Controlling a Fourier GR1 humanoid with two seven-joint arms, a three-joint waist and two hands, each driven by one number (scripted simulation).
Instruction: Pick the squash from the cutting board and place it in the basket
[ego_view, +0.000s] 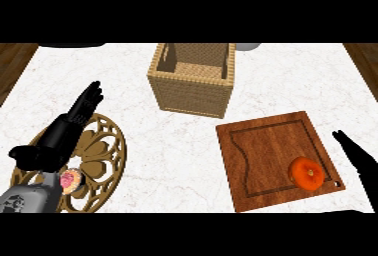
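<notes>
Squash (307, 173) lying on cutting board (277, 159), ungrasped. Right robot hand (356, 155) hovering beside board, fingers straight, released. Left robot hand (72, 122) resting open over trivet (103, 155). Basket (193, 92) waiting; pick and placement both remaining.

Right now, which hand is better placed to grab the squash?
The right hand. It sits open just beside the cutting board, close to the squash. The left hand is open over the trivet, across the counter.
</notes>
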